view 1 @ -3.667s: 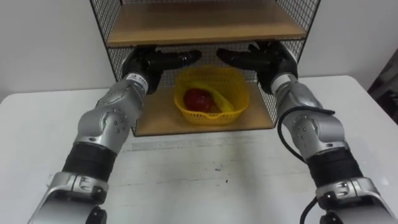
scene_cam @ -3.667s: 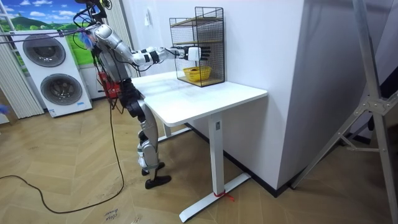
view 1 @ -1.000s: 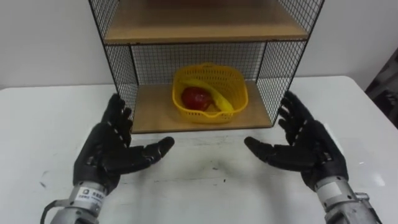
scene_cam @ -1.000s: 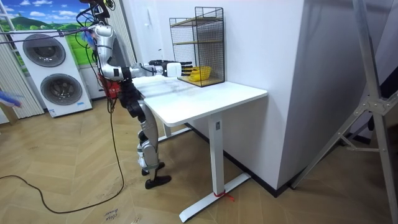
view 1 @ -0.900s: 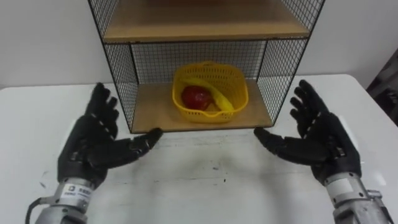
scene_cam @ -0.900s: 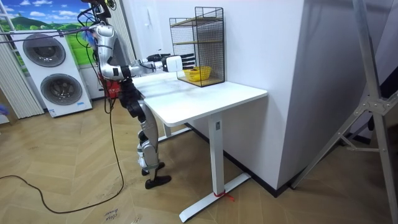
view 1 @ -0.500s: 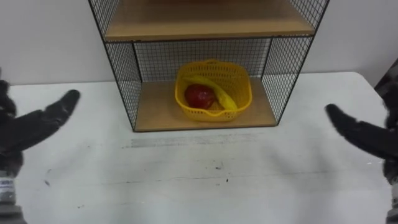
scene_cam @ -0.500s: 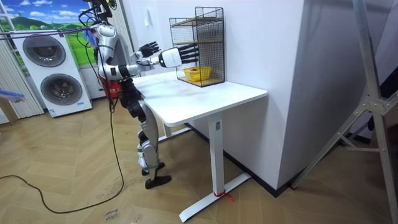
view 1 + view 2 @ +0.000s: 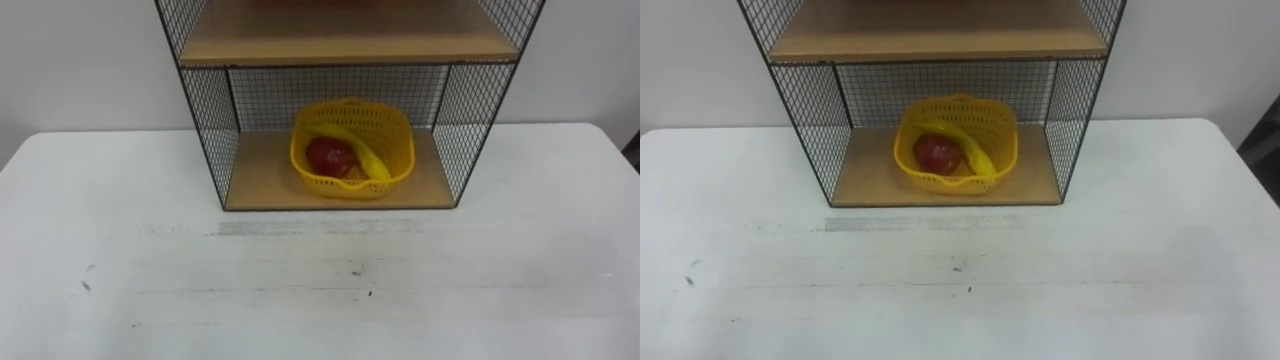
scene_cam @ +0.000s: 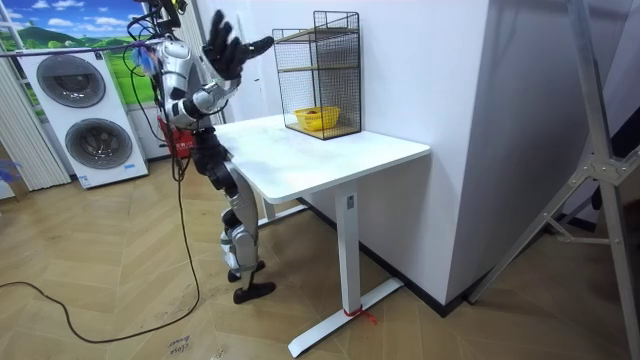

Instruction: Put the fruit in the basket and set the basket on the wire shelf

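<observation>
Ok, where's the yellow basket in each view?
Left eye view: basket just right of centre, upper half, on the shelf bottom board.
Right eye view: basket about centre, same board.
Room view: basket small, upper middle, at the table far end.
Shared landmark: the shelf around it.

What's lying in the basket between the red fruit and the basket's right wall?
A banana, beside the red fruit inside the basket; both eye views show it.
</observation>
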You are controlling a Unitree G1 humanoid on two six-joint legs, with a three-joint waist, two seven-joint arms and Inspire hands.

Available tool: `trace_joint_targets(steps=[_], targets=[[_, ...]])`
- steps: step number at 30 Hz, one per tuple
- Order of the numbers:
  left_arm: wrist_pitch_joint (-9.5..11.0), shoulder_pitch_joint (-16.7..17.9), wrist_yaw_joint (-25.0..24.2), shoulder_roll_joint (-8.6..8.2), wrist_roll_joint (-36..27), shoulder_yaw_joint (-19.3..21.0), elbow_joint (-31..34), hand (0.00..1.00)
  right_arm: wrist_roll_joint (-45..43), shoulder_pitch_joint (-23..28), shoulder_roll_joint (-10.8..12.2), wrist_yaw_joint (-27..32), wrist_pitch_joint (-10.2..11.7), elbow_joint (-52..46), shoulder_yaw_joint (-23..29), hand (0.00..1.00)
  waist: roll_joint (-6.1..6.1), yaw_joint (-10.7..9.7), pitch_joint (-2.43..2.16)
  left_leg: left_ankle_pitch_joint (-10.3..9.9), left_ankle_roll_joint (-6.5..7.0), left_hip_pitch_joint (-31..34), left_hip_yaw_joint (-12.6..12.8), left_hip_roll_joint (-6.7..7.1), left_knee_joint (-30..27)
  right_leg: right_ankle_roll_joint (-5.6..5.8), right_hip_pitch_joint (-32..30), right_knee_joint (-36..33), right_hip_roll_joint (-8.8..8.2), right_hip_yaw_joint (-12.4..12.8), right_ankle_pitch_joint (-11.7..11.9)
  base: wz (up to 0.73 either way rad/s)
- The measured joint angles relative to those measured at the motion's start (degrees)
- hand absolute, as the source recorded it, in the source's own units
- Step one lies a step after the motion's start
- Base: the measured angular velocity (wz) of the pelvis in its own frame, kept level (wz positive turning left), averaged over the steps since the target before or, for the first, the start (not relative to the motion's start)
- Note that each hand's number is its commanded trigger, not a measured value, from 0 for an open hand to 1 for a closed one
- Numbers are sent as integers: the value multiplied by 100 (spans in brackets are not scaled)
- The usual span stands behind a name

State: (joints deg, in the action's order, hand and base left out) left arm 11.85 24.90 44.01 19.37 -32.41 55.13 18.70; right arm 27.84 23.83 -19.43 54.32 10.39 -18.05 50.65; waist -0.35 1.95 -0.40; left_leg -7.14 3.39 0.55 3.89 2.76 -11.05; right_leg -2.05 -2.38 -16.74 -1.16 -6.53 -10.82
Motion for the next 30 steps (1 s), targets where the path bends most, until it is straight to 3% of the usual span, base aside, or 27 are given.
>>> trace_joint_targets(steps=[3,4,6,9,16,21,25,30], targets=[[-19,-6,380,336,-765,304,-844,0,507,-92,-328,326,-67,616,219,0,39,15,-6,-12,-7,75,-6,-7,-43,0,-25,3,11,1,1,0],[-19,1,440,377,-869,332,-977,0,638,-90,-355,382,-79,662,256,0,52,18,-10,-18,-8,94,-11,-7,-58,-2,-40,2,11,-1,0,3],[-36,9,491,744,-1297,404,-2065,0,892,-138,-569,486,-178,1084,403,0,105,14,-30,-39,-6,223,-74,1,-134,-12,-115,-19,0,-69,-9,12],[-63,-41,502,993,-1813,418,-3199,0,1123,-148,-818,471,-191,1923,523,0,122,-6,-33,-85,-8,281,-84,12,-209,29,-180,-112,-18,-84,-50,7],[-275,-38,296,930,-1999,284,-4999,0,2002,-129,-823,220,-300,3935,512,0,112,-13,-26,-115,4,294,-162,9,-249,-18,-133,-93,-19,-155,-82,6],[-281,-48,-237,740,-1995,183,-6240,0,2891,-124,-790,-559,-298,6305,430,0,103,-18,-22,-115,4,206,-174,0,-223,-34,-27,-47,-14,-175,-83,2],[-280,-50,-736,615,-1986,181,-7130,0,3246,-129,-785,-1045,-289,7580,388,0,79,-38,-31,-125,5,189,-179,-4,-236,-32,-13,-49,-14,-168,-89,0],[-279,-60,-1243,598,-1949,144,-7975,0,3261,-143,-781,-1525,-287,8526,298,0,26,-77,-23,-159,11,167,-176,-9,-266,-32,33,-36,1,-147,-89,0]])
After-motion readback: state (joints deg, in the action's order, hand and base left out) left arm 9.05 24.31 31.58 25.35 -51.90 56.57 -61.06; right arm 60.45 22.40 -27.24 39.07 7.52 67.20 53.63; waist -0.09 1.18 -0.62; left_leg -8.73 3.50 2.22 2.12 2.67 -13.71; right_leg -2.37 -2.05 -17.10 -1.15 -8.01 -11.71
